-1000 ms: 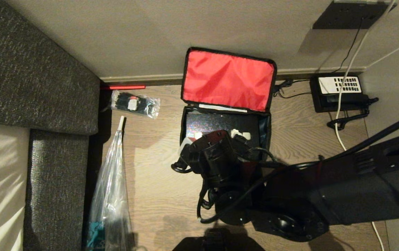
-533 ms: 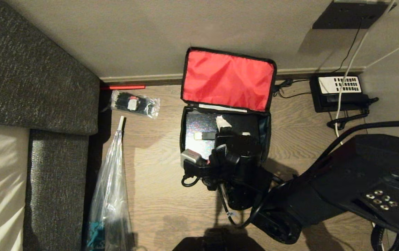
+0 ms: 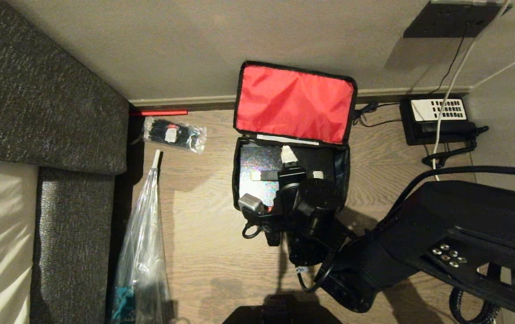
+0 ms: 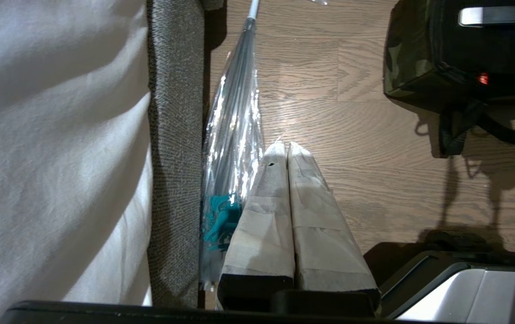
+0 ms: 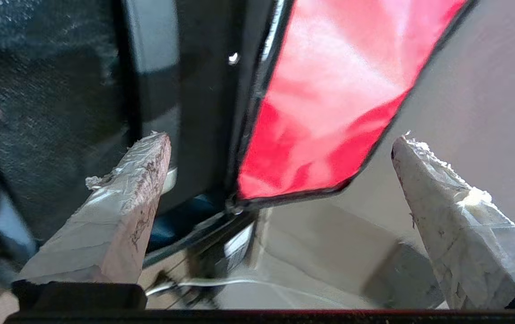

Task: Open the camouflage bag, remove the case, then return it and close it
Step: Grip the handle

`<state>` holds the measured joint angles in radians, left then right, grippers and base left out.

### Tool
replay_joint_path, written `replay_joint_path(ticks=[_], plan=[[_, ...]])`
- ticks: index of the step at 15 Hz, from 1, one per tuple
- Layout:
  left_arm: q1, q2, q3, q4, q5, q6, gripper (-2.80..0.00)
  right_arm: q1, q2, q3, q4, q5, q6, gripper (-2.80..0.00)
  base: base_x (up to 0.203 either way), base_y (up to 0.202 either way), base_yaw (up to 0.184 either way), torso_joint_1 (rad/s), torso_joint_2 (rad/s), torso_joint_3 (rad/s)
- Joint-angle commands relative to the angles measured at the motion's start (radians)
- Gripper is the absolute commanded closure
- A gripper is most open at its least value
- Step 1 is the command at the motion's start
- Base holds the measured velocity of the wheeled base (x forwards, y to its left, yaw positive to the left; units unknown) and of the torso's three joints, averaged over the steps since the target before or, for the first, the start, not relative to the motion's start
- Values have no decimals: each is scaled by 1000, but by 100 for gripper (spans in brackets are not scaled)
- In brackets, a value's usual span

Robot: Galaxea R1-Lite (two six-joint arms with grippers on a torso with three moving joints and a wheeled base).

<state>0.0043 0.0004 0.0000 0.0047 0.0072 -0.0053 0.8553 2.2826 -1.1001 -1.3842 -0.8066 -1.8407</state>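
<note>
camouflage bag point(image 3: 339, 168) sitting open on wood floor point(image 3: 203, 211) by wall, red lid lining up, case point(image 3: 259, 168) lying inside. right gripper point(image 3: 302, 164) hovering over case, fingers spread wide, holding nothing. left gripper point(image 4: 288, 146) pinched together, empty, near umbrella point(image 4: 232, 135).

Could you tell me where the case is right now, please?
The case sits inside the open camouflage bag on the floor by the wall, mid-frame in the head view, with the open right gripper just above it.
</note>
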Motion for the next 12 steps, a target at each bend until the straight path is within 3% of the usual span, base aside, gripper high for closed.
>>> replay_joint_path(ticks=[1, 3, 5, 6, 10, 12], plan=[[0, 0, 3, 0, 0, -1, 0, 2, 46, -28, -8, -95, 14, -280, 0, 0, 0, 0, 0, 0], [0, 0, 3, 0, 0, -1, 0, 8, 77, -71, -7, -180, 46, -280, 0, 0, 0, 0, 0, 0], [0, 0, 3, 0, 0, -1, 0, 16, 110, -125, 3, -304, 148, -280, 0, 0, 0, 0, 0, 0], [0, 0, 3, 0, 0, -1, 0, 19, 131, -134, 8, -324, 190, -280, 0, 0, 0, 0, 0, 0], [0, 0, 3, 0, 0, -1, 0, 16, 179, -131, 14, -325, 399, -280, 0, 0, 0, 0, 0, 0], [0, 0, 3, 0, 0, -1, 0, 1, 191, -143, 21, -304, 453, -280, 0, 0, 0, 0, 0, 0]])
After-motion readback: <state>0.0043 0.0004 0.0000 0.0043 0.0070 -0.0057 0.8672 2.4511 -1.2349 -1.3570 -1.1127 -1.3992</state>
